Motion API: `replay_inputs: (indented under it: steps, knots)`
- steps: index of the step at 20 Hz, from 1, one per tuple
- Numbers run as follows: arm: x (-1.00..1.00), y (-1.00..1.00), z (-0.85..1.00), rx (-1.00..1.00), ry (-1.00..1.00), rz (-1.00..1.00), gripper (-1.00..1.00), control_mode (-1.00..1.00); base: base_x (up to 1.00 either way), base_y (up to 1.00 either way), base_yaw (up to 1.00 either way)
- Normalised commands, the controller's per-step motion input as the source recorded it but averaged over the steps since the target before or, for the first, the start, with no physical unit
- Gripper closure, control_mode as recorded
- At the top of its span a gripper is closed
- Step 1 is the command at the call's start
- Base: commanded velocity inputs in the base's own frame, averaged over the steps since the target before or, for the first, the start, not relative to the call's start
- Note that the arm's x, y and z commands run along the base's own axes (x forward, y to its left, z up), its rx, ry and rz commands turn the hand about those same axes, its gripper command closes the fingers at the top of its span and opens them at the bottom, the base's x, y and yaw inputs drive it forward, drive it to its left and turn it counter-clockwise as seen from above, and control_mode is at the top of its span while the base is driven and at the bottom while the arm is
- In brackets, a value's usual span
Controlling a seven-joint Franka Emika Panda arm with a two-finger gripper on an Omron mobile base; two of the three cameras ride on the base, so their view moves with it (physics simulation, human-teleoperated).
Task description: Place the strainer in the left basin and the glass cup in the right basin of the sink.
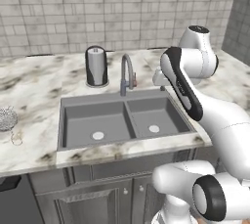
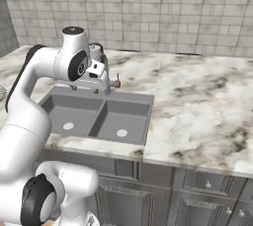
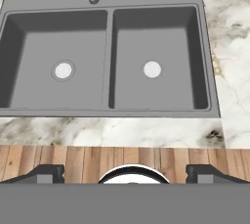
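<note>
The strainer [image 1: 6,119] is a silvery mesh bowl on the counter at the far left edge of the left base view, well apart from the sink [image 1: 62,120]. My gripper [image 3: 125,174] hovers above the sink's front edge, open, fingertips [image 3: 46,173] wide apart with nothing between them. From the base cameras the gripper [image 1: 160,85] [image 2: 90,88] hangs near the faucet, over the sink. The left basin [image 3: 34,37] and the right basin [image 3: 171,32] each hold nothing but a round white drain. The glass cup is faintly in view beside the strainer.
A tall dark steel canister [image 1: 96,65] stands behind the left basin. The curved grey faucet [image 1: 127,74] rises at the divider, close to my hand. Marble counter [image 2: 197,101] stretches wide to the right. Tiled walls close the back and the sides.
</note>
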Motion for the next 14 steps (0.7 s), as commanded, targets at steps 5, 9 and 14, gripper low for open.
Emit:
replay_inputs:
  steps: [5,9,14]
  knots:
    - [0.0,0.0,0.0,0.0,0.0,0.0,-1.0,1.0,-0.37,0.18,0.0]
    - [0.0,0.0,0.0,0.0,0.0,0.0,-1.0,1.0,-0.34,0.19,0.0]
    - [0.0,0.0,0.0,0.0,0.0,0.0,-1.0,1.0,-0.23,0.34,0.0]
